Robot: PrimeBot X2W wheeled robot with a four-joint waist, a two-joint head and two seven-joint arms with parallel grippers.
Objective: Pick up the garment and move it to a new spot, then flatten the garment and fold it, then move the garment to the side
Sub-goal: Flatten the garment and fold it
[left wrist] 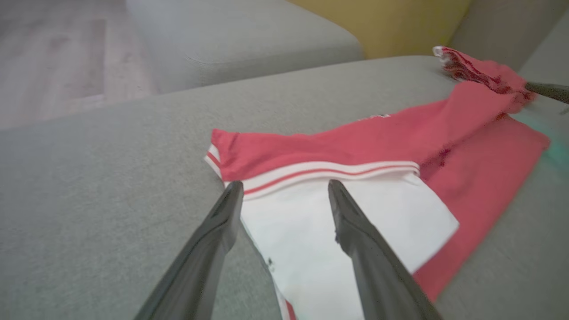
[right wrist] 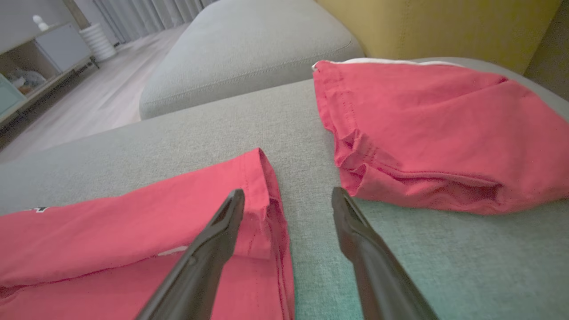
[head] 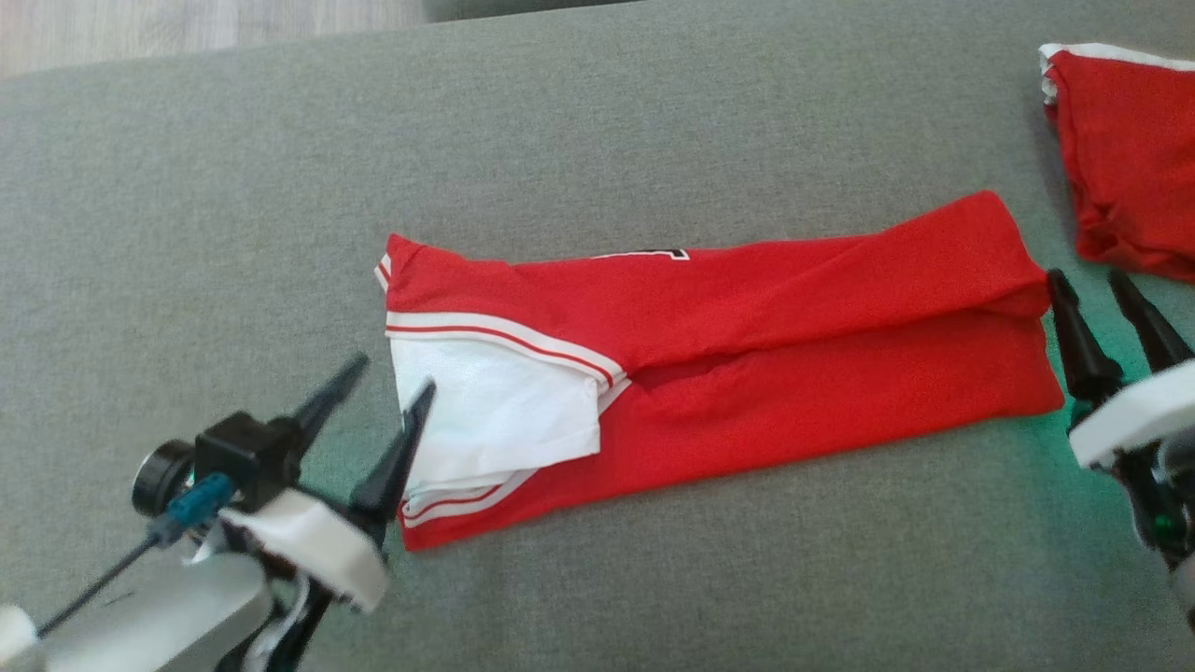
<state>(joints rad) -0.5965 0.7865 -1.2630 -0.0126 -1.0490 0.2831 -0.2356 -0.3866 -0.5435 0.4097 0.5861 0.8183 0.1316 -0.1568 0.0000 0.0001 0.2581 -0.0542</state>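
Observation:
A red garment (head: pixel 747 364) with white, red-striped trim lies folded lengthwise into a long strip across the grey sofa seat (head: pixel 597 140). Its white inner side (left wrist: pixel 338 231) shows at the left end. My left gripper (head: pixel 385 387) is open at that left end, one finger over the white cloth and one over the seat (left wrist: pixel 284 189). At the red right end (right wrist: pixel 133 222), my right gripper (head: pixel 1088 285) is open with its fingers astride the strip's edge (right wrist: pixel 286 195). Neither holds anything.
A second folded red garment (head: pixel 1134 159) lies at the seat's far right (right wrist: pixel 444 133). Another grey cushion (right wrist: pixel 253 49) and a yellow backrest (right wrist: pixel 440 26) stand behind. Wooden floor (head: pixel 168 28) lies beyond the seat's far edge.

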